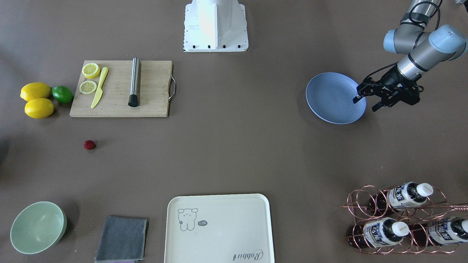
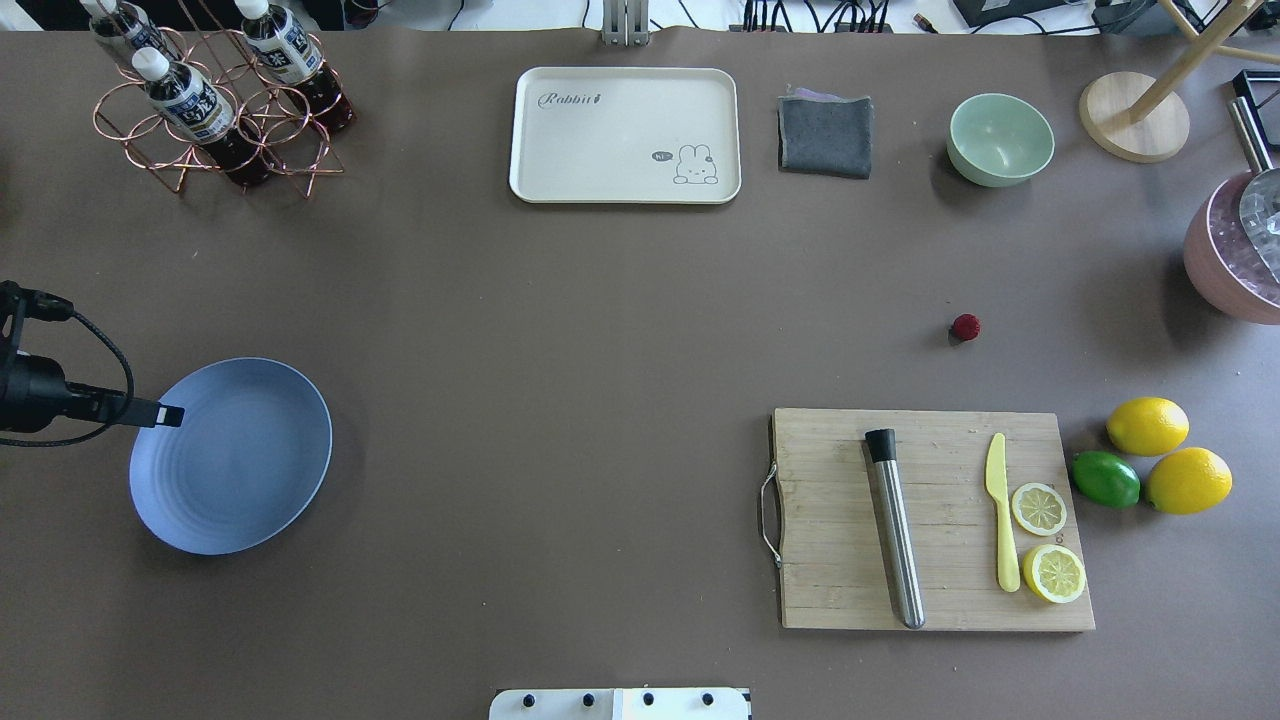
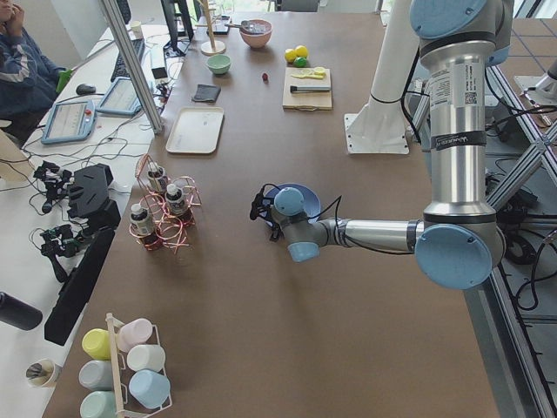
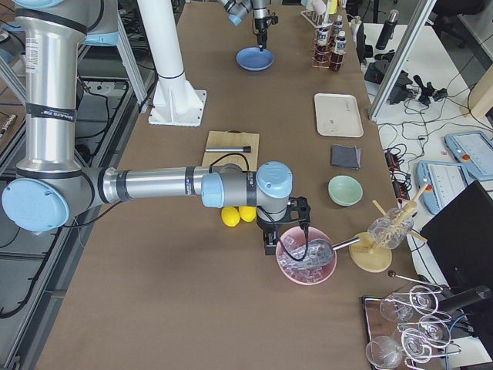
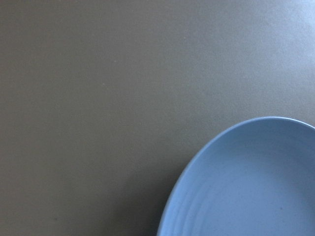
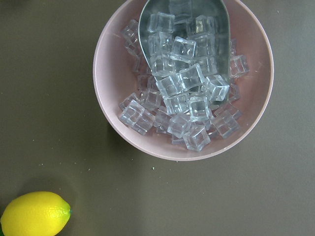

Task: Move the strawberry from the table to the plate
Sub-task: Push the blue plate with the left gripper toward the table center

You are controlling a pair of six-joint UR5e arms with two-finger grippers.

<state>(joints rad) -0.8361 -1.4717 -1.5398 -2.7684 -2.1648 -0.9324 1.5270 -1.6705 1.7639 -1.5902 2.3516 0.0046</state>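
The strawberry (image 1: 89,145) (image 2: 966,326), tiny and dark red, lies alone on the brown-grey table (image 1: 234,146), just out from the cutting board, far from both grippers. The round light blue plate (image 1: 334,98) (image 2: 235,455) sits empty on the other half of the table; the left wrist view shows part of its rim (image 5: 256,187). My left gripper (image 1: 365,103) hovers open and empty at the plate's outer edge, one fingertip (image 2: 170,413) over the rim. My right gripper (image 4: 281,231) shows only in the exterior right view, above a pink bowl; it is open and empty.
A wooden cutting board (image 1: 120,88) carries lemon slices, a yellow knife and a metal muddler. Two lemons and a lime (image 1: 62,94) lie beside it. A pink bowl of ice cubes (image 6: 182,78) holds a metal scoop. Green bowl (image 1: 37,227), grey cloth (image 1: 122,238), cream tray (image 1: 218,228) and bottle rack (image 1: 398,219) line the operators' side.
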